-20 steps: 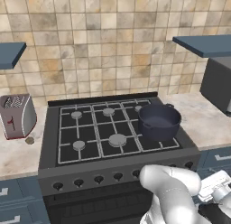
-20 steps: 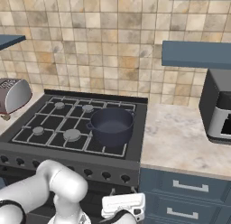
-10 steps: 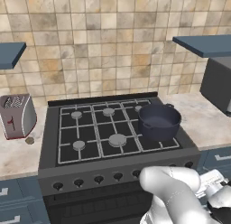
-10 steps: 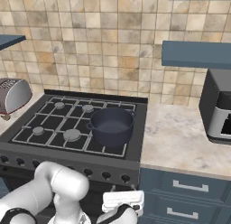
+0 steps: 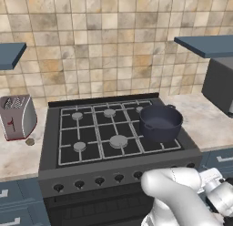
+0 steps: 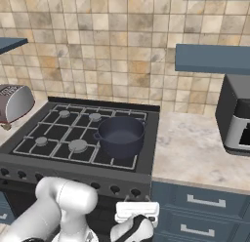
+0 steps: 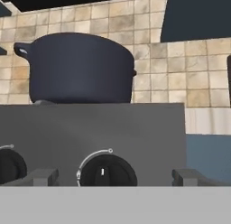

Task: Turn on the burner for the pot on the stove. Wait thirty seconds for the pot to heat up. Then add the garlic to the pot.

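hand view shows knob (image 7: 107, 171) under pot (image 7: 81, 68).

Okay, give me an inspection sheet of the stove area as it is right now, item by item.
Surface: marble-look counter on both sides of the stove.
Job's things: pot on the stove's front right burner; garlic on the counter left of the stove, in front of the toaster.
Clutter: nothing seen beyond the toaster.
Grippers: gripper open, low in front of the stove, aimed at a front knob; fingers either side of it, contact not clear.
Cables: nothing seen.
Surroundings: tiled wall, blue shelves, microwave on the right, blue drawers below.
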